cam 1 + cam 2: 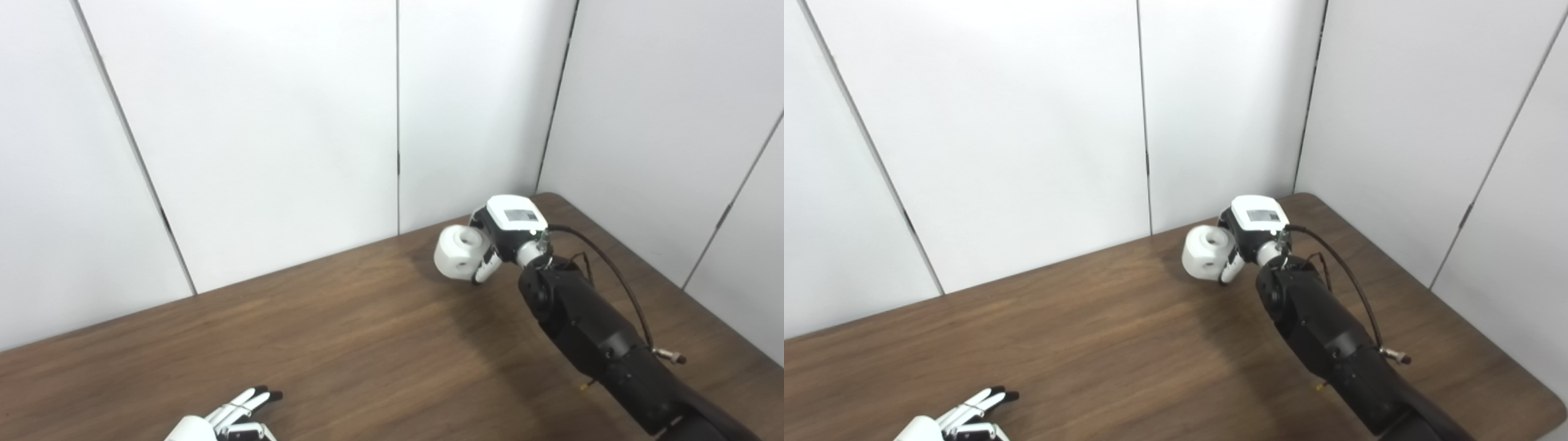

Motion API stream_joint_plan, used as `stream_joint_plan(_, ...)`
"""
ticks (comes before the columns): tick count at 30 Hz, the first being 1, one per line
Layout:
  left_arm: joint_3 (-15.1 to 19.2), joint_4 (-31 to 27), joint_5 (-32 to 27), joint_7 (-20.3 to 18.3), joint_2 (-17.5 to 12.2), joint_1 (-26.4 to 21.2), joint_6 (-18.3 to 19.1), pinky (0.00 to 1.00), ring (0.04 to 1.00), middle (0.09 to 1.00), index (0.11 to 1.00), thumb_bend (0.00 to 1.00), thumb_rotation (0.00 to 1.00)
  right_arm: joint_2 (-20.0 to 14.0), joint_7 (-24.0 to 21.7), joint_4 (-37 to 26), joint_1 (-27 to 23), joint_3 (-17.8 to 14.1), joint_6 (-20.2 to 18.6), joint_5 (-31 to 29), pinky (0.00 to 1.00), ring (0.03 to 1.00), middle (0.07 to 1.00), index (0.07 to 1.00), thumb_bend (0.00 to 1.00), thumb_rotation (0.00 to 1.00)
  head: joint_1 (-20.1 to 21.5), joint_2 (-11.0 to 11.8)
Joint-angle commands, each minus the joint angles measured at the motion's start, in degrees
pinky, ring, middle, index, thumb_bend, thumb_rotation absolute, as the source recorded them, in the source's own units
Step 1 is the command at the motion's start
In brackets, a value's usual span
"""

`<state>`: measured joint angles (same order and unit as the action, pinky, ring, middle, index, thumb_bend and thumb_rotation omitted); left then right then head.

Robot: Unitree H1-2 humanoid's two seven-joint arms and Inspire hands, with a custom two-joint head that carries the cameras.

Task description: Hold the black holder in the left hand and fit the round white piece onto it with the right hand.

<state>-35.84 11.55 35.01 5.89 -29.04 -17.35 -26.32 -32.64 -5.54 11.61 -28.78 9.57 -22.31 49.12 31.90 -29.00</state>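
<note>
My right hand (499, 236) is shut on the round white piece (459, 251), a short white cylinder with a hole in its top, held just above the table near the back right. It also shows in the right eye view (1206, 252). My left hand (229, 419) lies at the bottom left edge of the picture, outer fingers stretched out together, index finger bent. No black holder shows in either view.
The brown wooden table (343, 331) runs to white wall panels (263, 122) at the back and right. A black cable (612, 275) loops off my right forearm (600, 343).
</note>
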Motion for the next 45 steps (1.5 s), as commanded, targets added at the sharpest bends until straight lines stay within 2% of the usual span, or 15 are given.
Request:
stream_joint_plan(1, -1.97, 0.43, 3.87, -7.3, -0.73, 3.62, 1.7, 0.8, 0.927, 0.903, 0.488, 0.52, 0.06, -1.19, -2.1, -4.73, -1.8, -1.5, -0.54, -1.97, 0.78, 0.799, 0.732, 0.481, 0.53, 0.14, -1.98, -0.5)
stream_joint_plan(4, -1.86, -1.55, 4.28, -8.64, -0.41, 4.13, 3.27, 0.78, 0.914, 0.9, 0.488, 0.52, 0.06, -2.23, -6.39, -9.61, -0.93, -1.44, -0.43, -3.8, 0.72, 0.797, 0.736, 0.48, 0.52, 0.14, -6.59, -1.18)
stream_joint_plan(9, -1.4, -4.26, 6.35, -10.54, 0.63, 5.01, 6.78, 0.77, 0.911, 0.902, 0.489, 0.52, 0.06, -3.57, -11.89, -18.57, 0.52, -1.28, 0.51, -4.94, 0.72, 0.805, 0.742, 0.48, 0.52, 0.14, -13.45, -2.41)
stream_joint_plan(10, -1.42, -4.36, 7.12, -10.57, 1.06, 5.07, 7.4, 0.77, 0.914, 0.907, 0.489, 0.52, 0.06, -3.77, -12.69, -20.36, 0.79, -1.36, 1.07, -5.31, 0.72, 0.799, 0.741, 0.48, 0.52, 0.14, -16.13, -3.16)
stream_joint_plan(14, -1.49, -3.54, 9.31, -10.9, 2.82, 4.91, 9.21, 0.77, 0.919, 0.919, 0.49, 0.52, 0.06, -4.2, -15.62, -25.52, 1.29, -1.58, 1.64, -6.79, 0.74, 0.8, 0.746, 0.481, 0.52, 0.14, -21.13, -5.43)
stream_joint_plan(16, -1.56, -3.35, 9.85, -11.57, 3.71, 4.63, 10.45, 0.8, 0.938, 0.934, 0.491, 0.52, 0.06, -4.59, -16.37, -26.87, 1.32, -1.78, 2.77, -7.98, 0.74, 0.795, 0.744, 0.481, 0.53, 0.14, -23.6, -7.48)
stream_joint_plan(19, -1.63, -2.67, 10.52, -11.65, 4.93, 4.11, 11.8, 0.83, 0.966, 0.955, 0.491, 0.52, 0.07, -4.74, -17.36, -28.51, 1.13, -1.89, 4.87, -10.14, 0.72, 0.79, 0.749, 0.481, 0.52, 0.14, -26.09, -9.63)
stream_joint_plan(22, -1.75, -1.57, 10.84, -11.66, 5.8, 3.33, 12.61, 0.84, 0.986, 0.969, 0.492, 0.52, 0.07, -4.53, -19.37, -31.14, 0.95, -1.6, 5.31, -11.19, 0.72, 0.798, 0.753, 0.481, 0.52, 0.14, -28.23, -11.33)
stream_joint_plan(26, -1.63, -0.38, 10.58, -11.49, 6.9, 2.61, 13.58, 0.88, 0.999, 0.976, 0.491, 0.52, 0.07, -3.9, -21.43, -34.42, 1.01, -0.94, 6.43, -12.32, 0.72, 0.799, 0.753, 0.481, 0.52, 0.14, -29.61, -12.49)
stream_joint_plan(35, -1.43, 0.27, 10.45, -12.67, 7.98, 1.64, 14.9, 0.89, 1.0, 0.98, 0.491, 0.52, 0.07, -1.19, -24.37, -38.88, 1.67, 0.67, 8.45, -14.34, 0.67, 0.788, 0.75, 0.479, 0.52, 0.14, -30.88, -14.07)
stream_joint_plan(40, -1.53, 0.0, 10.38, -13.31, 8.46, 1.52, 16.01, 0.91, 1.0, 0.988, 0.492, 0.52, 0.07, 0.52, -25.66, -40.85, 2.4, 2.7, 9.29, -13.94, 0.66, 0.791, 0.745, 0.478, 0.53, 0.14, -31.59, -14.46)
stream_joint_plan(45, -1.9, -0.21, 10.79, -13.83, 8.64, 1.33, 16.54, 0.91, 1.0, 0.993, 0.492, 0.52, 0.07, 1.81, -26.07, -40.78, 3.33, 5.19, 12.78, -14.43, 0.67, 0.789, 0.739, 0.478, 0.53, 0.14, -31.99, -14.84)
